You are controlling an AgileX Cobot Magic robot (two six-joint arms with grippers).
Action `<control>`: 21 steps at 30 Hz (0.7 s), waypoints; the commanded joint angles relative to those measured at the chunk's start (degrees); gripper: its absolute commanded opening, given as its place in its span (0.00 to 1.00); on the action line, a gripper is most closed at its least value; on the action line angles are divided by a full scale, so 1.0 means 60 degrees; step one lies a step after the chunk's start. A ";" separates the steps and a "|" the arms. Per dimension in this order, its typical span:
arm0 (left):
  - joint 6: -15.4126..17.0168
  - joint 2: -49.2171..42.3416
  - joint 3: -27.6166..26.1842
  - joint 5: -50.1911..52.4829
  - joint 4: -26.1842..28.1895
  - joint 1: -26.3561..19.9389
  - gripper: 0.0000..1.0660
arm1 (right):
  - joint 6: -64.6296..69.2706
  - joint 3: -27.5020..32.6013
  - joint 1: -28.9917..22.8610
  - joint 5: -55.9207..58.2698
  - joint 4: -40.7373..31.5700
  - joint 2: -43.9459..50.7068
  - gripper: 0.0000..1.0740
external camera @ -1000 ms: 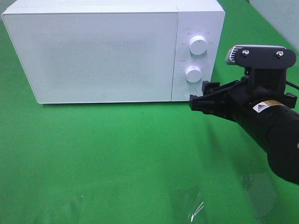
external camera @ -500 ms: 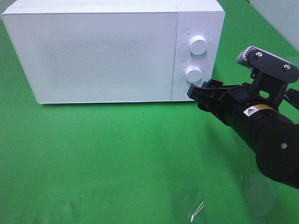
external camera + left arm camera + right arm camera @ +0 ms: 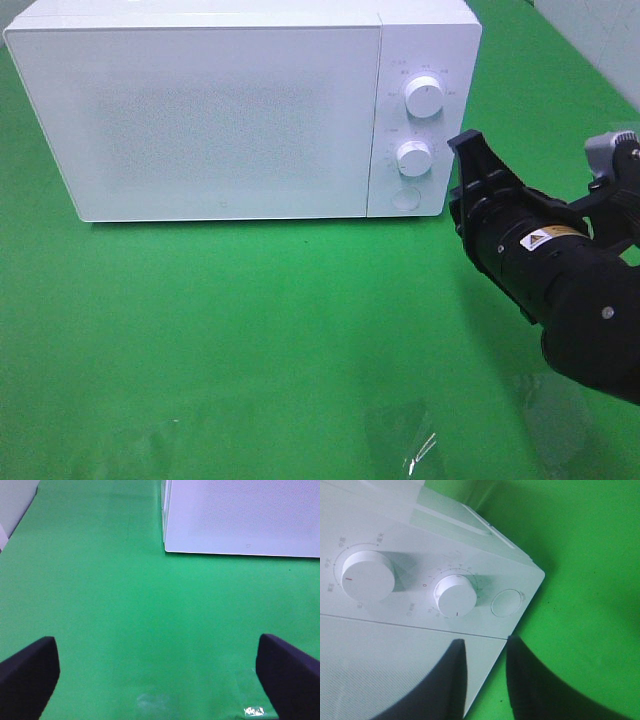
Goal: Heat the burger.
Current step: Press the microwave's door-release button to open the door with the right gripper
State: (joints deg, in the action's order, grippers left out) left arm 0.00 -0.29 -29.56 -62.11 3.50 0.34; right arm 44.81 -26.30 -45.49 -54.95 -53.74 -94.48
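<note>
The burger is out of view in every frame. The white microwave (image 3: 230,110) stands at the back with its door shut. Its panel carries an upper knob (image 3: 424,97), a lower knob (image 3: 413,157) and a round button (image 3: 405,198). My right gripper (image 3: 466,160) hangs just right of the panel, rolled on its side, touching nothing. In the right wrist view its jaws (image 3: 484,642) stand nearly together and empty, facing the lower knob (image 3: 454,596) and the button (image 3: 506,602). My left gripper (image 3: 159,652) is open and empty over bare green cloth, near the microwave's front corner (image 3: 165,550).
Green cloth (image 3: 250,330) covers the table. A shiny clear patch (image 3: 415,445) lies on it near the front edge. A pale wall (image 3: 600,40) borders the back right corner.
My right gripper has drawn back to the right from the panel's round button and rolled about a quarter turn. The microwave has not moved.
</note>
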 commanded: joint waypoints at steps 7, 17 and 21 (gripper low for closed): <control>0.0000 -0.0048 -0.0010 0.0124 0.0019 -0.0019 0.95 | 0.1786 -0.0076 -0.0010 0.0067 0.0487 0.0010 0.00; 0.0000 -0.0048 -0.0010 0.0124 0.0019 -0.0019 0.95 | 0.2865 -0.0086 0.0019 0.0334 0.1203 -0.0306 0.00; 0.0000 -0.0048 -0.0010 0.0124 0.0019 -0.0019 0.95 | 0.3409 -0.0086 0.0019 0.0248 0.1356 -0.0630 0.00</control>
State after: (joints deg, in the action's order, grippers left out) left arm 0.00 -0.29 -29.56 -62.11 3.50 0.34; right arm 64.06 -26.36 -45.49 -53.46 -46.64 -98.09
